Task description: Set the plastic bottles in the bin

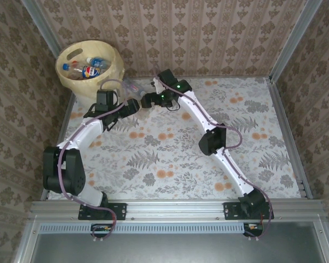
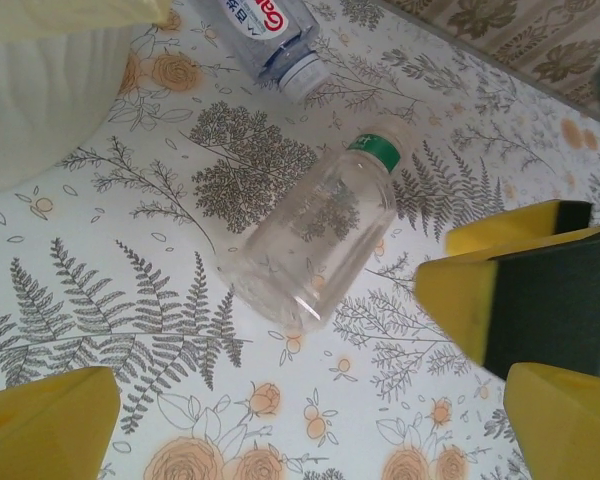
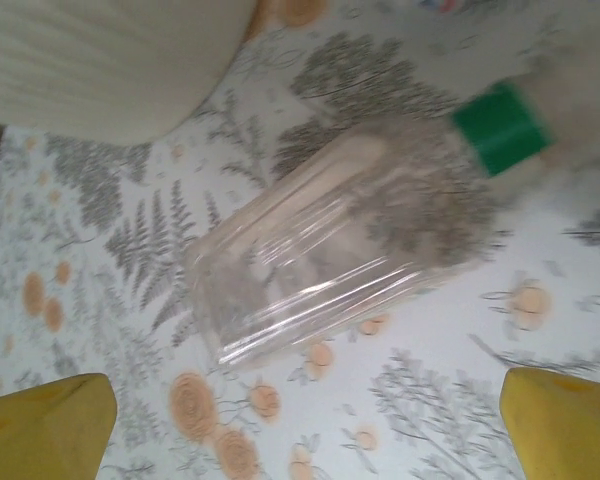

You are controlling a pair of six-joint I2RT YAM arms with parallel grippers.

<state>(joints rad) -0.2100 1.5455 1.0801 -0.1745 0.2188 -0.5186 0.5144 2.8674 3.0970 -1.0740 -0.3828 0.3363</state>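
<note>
My right claw [image 3: 305,430] stands wide open and empty, with the clear bottle [image 3: 340,240] lying on its side just ahead, between the fingers. My left claw [image 2: 310,410] is just as wide and empty and aimed at that same bottle, with the right one's fingers close off its right side. I judge a clash likely if both close in. The smooth round bottle could also roll or squirt free. A second bottle [image 2: 270,30] lies beyond. The bin [image 2: 40,90] sits ahead-left, with other bottles [image 1: 90,68] inside. The table [image 1: 170,159] has a fern-and-flower print, and damask-papered walls [image 1: 208,33] box it in.
</note>
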